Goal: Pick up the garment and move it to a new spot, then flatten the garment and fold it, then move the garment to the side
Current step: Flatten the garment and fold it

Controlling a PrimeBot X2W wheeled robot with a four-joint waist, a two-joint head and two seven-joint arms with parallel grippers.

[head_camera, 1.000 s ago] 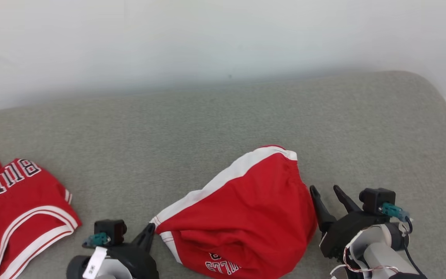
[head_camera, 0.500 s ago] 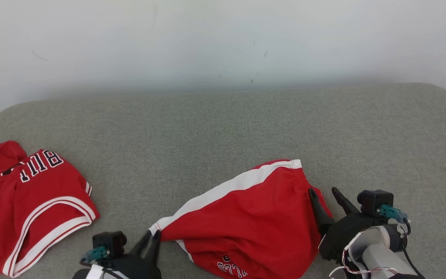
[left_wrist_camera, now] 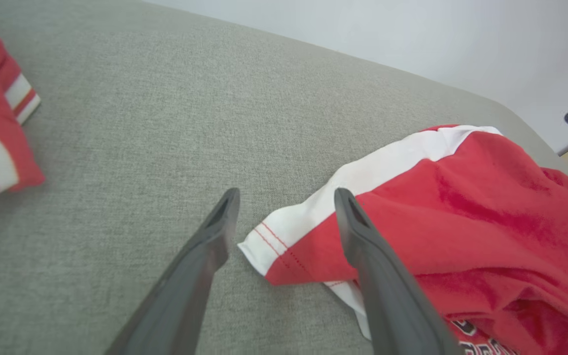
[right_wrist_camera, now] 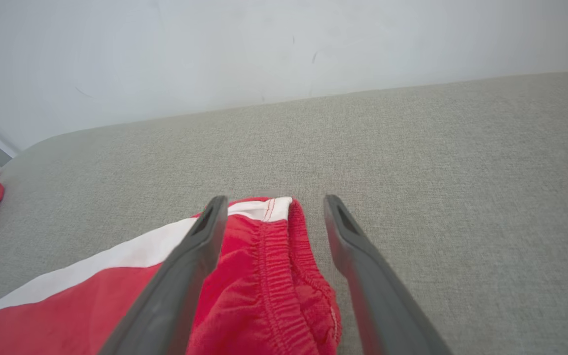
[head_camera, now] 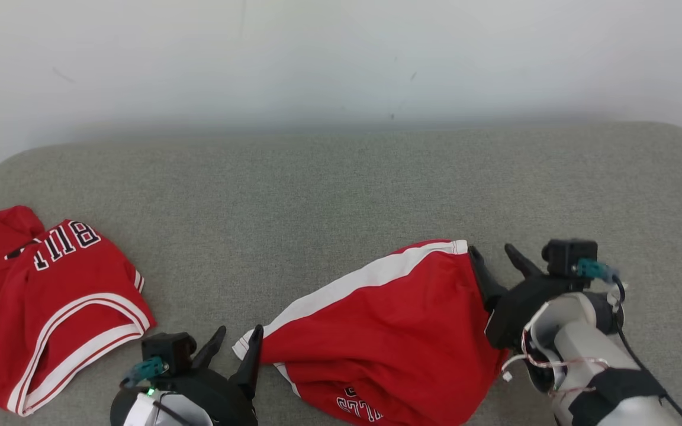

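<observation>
Left gripper (head_camera: 238,329) first, down at seven o'clock in the head view: fingers spread wide, nothing pinched, and most of its arm is cut off by the bottom edge. Its own wrist camera shows the white-trimmed corner of the red shorts (left_wrist_camera: 461,212) lying flat on the cushion in the gap between the two fingers; the right-hand finger crosses over the cloth, and whether it touches is hard to call. Over to the right gripper (head_camera: 491,249) at four o'clock: also wide open, holding nothing, straddling the gathered waistband end of the shorts. Its left finger covers part of the red fabric in the wrist view, so contact there can't be judged. The shorts themselves sit bunched at five to six o'clock on the grey cushion (head_camera: 329,195), white side stripe running up towards the right gripper, lower edge sliced off by the frame, with upside-down lettering only partly readable. Well apart at eight o'clock lies a red jersey (head_camera: 39,302), rumpled, its left side cropped out and its letters upside down. A pale wall (head_camera: 341,59) rises behind at twelve o'clock.
</observation>
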